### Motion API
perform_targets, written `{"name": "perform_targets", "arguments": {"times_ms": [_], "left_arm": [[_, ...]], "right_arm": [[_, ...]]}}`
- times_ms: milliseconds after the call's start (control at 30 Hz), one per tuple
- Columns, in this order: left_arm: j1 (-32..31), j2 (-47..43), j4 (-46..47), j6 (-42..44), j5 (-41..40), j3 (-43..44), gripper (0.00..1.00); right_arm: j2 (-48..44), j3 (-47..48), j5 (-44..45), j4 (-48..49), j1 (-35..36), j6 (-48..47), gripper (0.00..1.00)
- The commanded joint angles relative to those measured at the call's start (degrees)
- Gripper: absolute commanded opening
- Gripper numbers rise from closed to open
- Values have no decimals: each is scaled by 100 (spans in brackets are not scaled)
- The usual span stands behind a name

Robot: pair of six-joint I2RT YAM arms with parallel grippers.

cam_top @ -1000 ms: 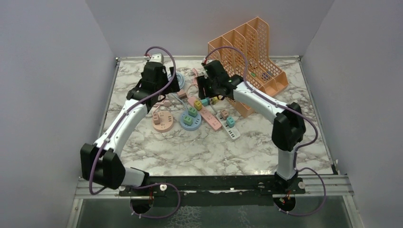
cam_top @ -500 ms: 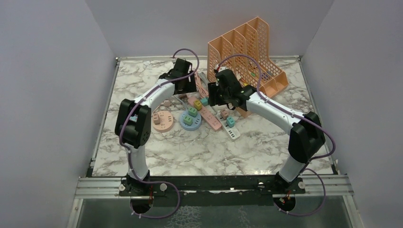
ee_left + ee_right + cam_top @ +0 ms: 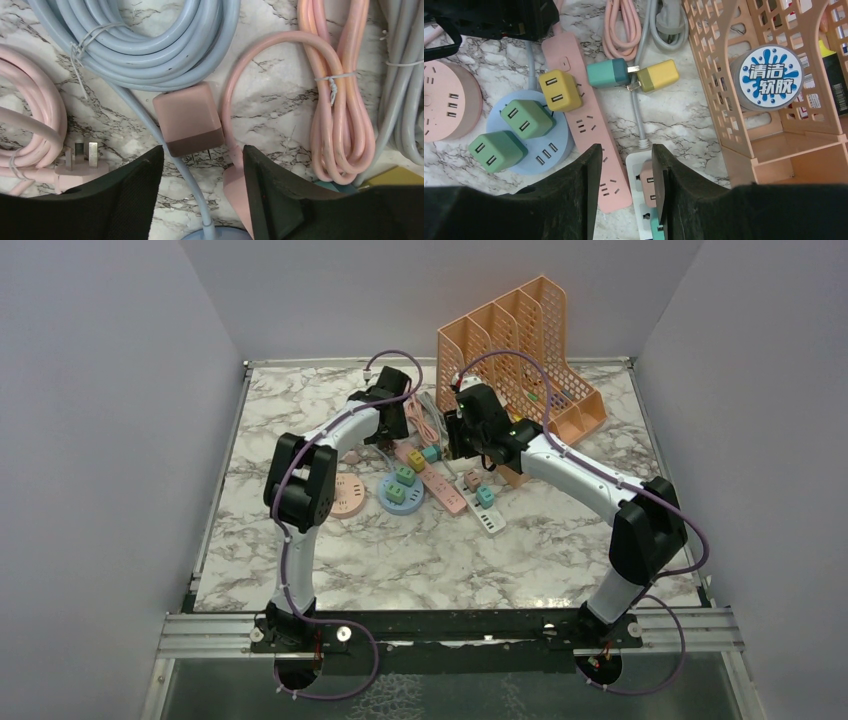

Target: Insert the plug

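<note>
Left pincer [image 3: 201, 162] hovers with its fingers spread apart, nothing in them, straddling the pink plug cube [image 3: 187, 122]. The cube lies on its side on the tabletop [image 3: 280, 110] with its prongs pointing out between the fingers. My guess is that's the plug to grab, though there are several loose ones around.

What worries me: the cube is boxed in by cables. A thin strand of the blue cord [image 3: 165, 45] runs right along its left edge, and the pink cord [image 3: 270, 42] loops down just beside its right edge. If the fingers close as they stand, I'd bet one of them pinches a cord along with the cube, and then the whole tangle drags when it lifts. A skewed grip would also leave the prongs crooked for the slots.

Right pincer [image 3: 625, 155] is spread apart too and empty, above the white power strip [image 3: 644, 172], next to the pink strip [image 3: 589, 125]. In the overhead view both wrists are packed close together, so a bump between the arms looks possible. The teal cube [image 3: 608, 72] and yellow cube [image 3: 657, 76] are loose nearby and easy to knock.
</note>
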Motion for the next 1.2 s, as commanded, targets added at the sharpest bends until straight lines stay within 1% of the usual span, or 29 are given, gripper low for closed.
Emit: {"name": "perform_targets", "arguments": {"times_ms": [0,100,200,300,467,600,733,800,833,1000,1167], "left_arm": [[4,271,-92,-106,-215,255,58],[-3,369,-134,-124,-391,310,57],[12,396,-163,-140,-455,289,59],[26,453,-154,-141,-428,276,60],[43,560,-154,-110,-447,365,53],[55,633,-155,-53,-518,450,51],[57,575,-135,75,-420,460,40],[50,419,-118,209,-310,426,35],[37,278,-59,322,-218,365,34],[-106,-626,263,918,314,-137,34],[-306,-1648,935,1668,1274,-1011,34]], "right_arm": [[-131,-39,146,199,2,-155,40],[-104,-64,113,209,8,-163,39],[-93,-63,130,196,9,-157,39],[-73,-52,140,208,13,-173,39],[-11,53,146,161,9,-157,38],[-62,37,84,159,9,-120,38],[-203,-18,-68,99,9,3,38],[-293,-39,-169,18,9,117,38],[-349,-58,-199,-16,9,186,38],[-679,-180,-464,-168,9,688,40],[-1019,-239,-634,-423,7,1282,43]]}}
